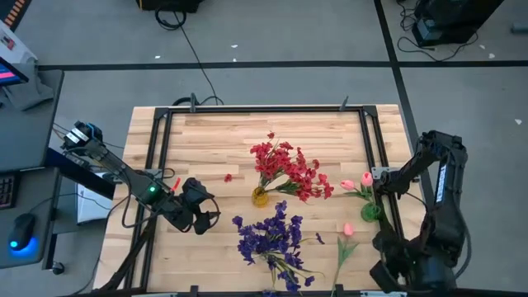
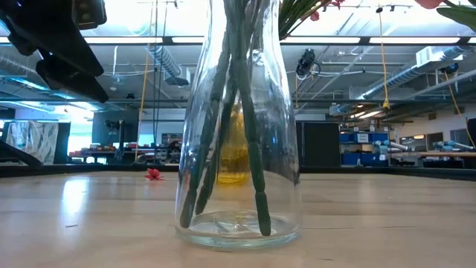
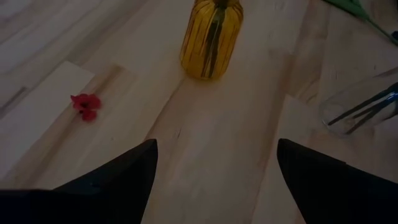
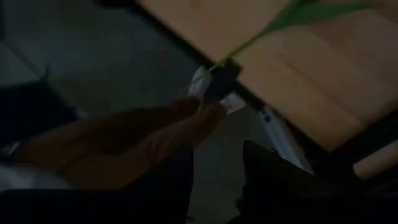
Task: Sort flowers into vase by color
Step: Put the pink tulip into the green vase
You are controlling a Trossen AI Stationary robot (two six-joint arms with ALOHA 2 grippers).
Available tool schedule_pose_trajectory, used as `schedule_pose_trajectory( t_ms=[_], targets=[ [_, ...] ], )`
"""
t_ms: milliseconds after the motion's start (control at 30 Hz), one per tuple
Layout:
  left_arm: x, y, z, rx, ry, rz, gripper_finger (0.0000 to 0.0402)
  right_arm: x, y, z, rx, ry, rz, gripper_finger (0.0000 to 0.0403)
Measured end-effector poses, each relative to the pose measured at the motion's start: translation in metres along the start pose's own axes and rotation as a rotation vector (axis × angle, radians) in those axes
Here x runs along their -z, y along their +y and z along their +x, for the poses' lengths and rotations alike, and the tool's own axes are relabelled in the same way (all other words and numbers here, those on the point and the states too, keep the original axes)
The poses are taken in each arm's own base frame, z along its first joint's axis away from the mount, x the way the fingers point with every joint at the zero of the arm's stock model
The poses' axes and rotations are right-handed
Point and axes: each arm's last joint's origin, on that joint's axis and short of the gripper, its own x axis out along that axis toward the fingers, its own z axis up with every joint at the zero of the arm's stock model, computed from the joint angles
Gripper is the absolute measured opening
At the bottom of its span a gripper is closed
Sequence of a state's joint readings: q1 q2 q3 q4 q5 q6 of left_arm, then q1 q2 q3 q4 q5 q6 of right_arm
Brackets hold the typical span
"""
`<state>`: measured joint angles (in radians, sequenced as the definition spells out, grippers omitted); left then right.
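Red blooms (image 1: 289, 169) stand in a yellow vase (image 1: 260, 195), also seen in the left wrist view as the yellow vase (image 3: 210, 37). Dark purple blooms (image 1: 268, 235) stand in a clear glass vase (image 2: 238, 149), their stems resting on its bottom. Two pink tulips are in a green vase (image 1: 369, 211). Another pink tulip (image 1: 347, 230) lies flat on the table, its stem (image 4: 273, 28) reaching the near edge. My left gripper (image 1: 201, 213) hovers open, left of the purple blooms. My right gripper (image 4: 217, 186) is open off the table's near right corner.
A loose red petal (image 1: 228, 176) lies on the wood left of the yellow vase. A person's hand (image 4: 124, 149) reaches toward the near table edge (image 4: 249, 93) by the stem's end. Black frame rails (image 1: 161, 140) run along the table's sides. Bare wood lies at the far left.
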<state>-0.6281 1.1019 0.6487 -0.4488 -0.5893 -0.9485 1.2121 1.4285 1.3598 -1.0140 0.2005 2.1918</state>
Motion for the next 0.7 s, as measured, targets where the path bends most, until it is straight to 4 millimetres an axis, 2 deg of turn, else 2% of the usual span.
schedule_pose_trajectory(
  t_ms=[100, 433, 700],
  targets=[
    [0.000, 0.000, 0.000, -0.002, 0.000, 0.002, 0.0335, -0.001, 0.004, 0.013, 0.042, -0.003, 0.023, 0.0149],
    [0.000, 0.000, 0.000, -0.004, -0.002, 0.002, 0.0335, -0.023, 0.019, 0.055, 0.144, -0.124, 0.104, 0.0149],
    [0.000, 0.000, 0.000, -0.002, -0.004, 0.001, 0.0335, -0.031, 0.023, 0.084, 0.201, -0.201, 0.100, 0.0149]
  ],
)
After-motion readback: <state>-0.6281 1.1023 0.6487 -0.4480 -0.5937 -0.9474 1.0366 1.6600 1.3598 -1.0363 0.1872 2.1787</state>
